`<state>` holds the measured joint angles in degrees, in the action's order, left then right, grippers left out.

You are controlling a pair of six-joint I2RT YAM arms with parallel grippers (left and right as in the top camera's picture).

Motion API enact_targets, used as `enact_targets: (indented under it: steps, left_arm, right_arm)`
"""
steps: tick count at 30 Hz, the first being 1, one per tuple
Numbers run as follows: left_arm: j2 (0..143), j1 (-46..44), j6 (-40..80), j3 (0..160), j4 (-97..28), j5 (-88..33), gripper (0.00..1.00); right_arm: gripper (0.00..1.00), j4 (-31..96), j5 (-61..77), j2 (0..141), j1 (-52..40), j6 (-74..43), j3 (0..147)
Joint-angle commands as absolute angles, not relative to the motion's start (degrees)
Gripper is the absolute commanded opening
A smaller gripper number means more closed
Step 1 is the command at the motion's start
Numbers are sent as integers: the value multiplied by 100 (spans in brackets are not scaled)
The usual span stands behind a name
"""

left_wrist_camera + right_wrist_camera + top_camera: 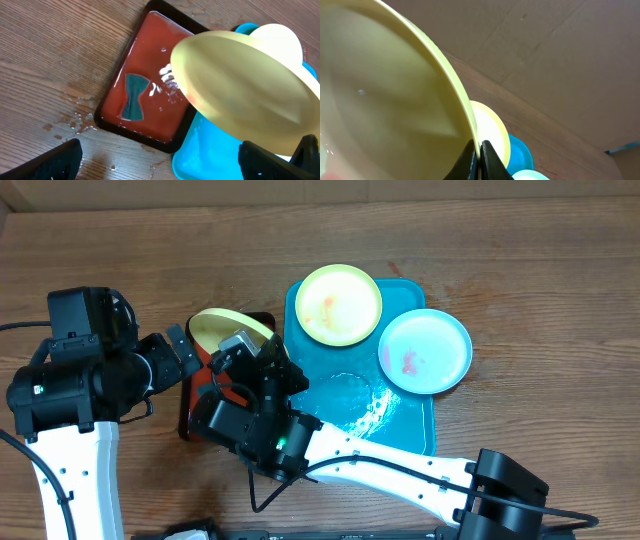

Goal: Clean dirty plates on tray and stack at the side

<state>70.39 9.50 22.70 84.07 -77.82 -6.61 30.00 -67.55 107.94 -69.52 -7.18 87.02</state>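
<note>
**A:** Where is the held plate (pixel 240 95) to be found?

**B:** It is pinched by its rim in the right claw (pixel 478 152), whose jaws are pressed together on the edge. It is tilted steeply above the red tray (pixel 145 60), where shallow water and a teal bow-shaped piece (pixel 133 96) can be seen. The left claw (pixel 183 352) is spread wide beside it, and nothing is held in it.

**A:** And the others?

**B:** A yellow plate (pixel 340 303) and a blue plate (pixel 425 350) are seen on the turquoise tray (pixel 330 395), with smears on both. The tray's right edge is overhung by the blue plate.

**A:** What could go wrong from here?

**B:** Only a thin, probably wet rim is gripped, so the plate could slip out or be swung round in the jaws and dropped. More water would then be thrown onto the counter (pixel 520 260), where drops (pixel 75 122) are visible. If the left claw is brought in carelessly, the tilted plate could be knocked loose. If the turquoise tray is nudged, the overhanging blue plate could be tipped off.
</note>
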Motion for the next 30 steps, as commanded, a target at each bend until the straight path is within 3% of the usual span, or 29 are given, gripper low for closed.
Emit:
enact_targets:
  steps: [1,18,21,24,28,30]
  left_arm:
    - [7006,982,2226,8534,-7776,-556,100]
    - [7006,982,2226,8534,-7776,-556,100]
    - [7006,982,2226,8534,-7776,-556,100]
    - [7006,982,2224,8534,-7776,-556,100]
    - [7006,982,2226,8534,-7776,-556,100]
    - [7006,982,2226,8534,-7776,-556,100]
  right_arm:
    - [4,2958,-6897,10783,-6976,-722,8809]
    - [4,2915,-6945,10783,-6919,-753,8809]
    - [4,2904,-6307,10783,-6871,-1004,8809]
    - [4,2504,-7343,10792,-6823,-493,8809]
    - [4,2394,-7334,10796,-6866,-12,8809]
    - [4,2239,-7612,10803,-6799,-303,8809]
